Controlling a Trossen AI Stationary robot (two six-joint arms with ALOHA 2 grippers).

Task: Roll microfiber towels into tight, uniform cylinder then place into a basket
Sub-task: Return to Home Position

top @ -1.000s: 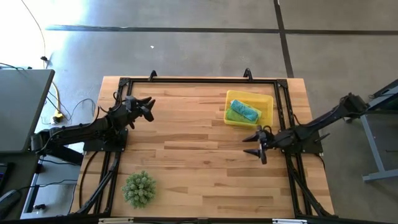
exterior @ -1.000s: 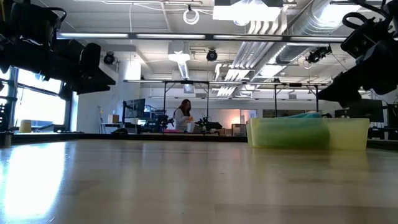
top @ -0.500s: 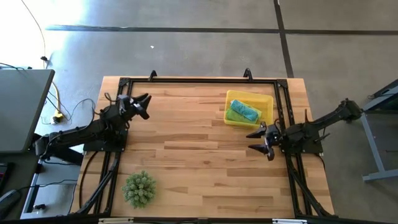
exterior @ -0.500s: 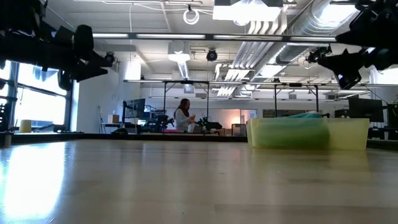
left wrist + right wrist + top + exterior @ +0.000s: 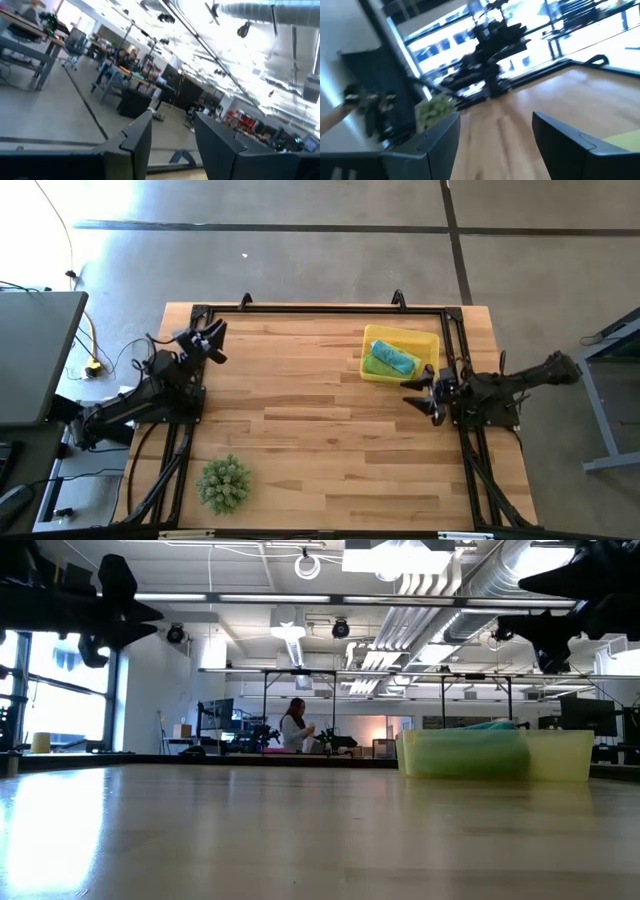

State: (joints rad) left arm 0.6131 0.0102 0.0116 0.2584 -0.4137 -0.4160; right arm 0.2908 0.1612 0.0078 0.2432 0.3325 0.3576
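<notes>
Yellow basket held the rolled towels, teal beside green; no cloth lay on the table. Left gripper and right gripper hung released, empty. Task judged essentially done.

Nothing to read at this moment: no lettering, brand, number or sign can be made out on the basket, on the table around it, or in the room behind the basket, where any signage is too small and blurred to tell.
</notes>
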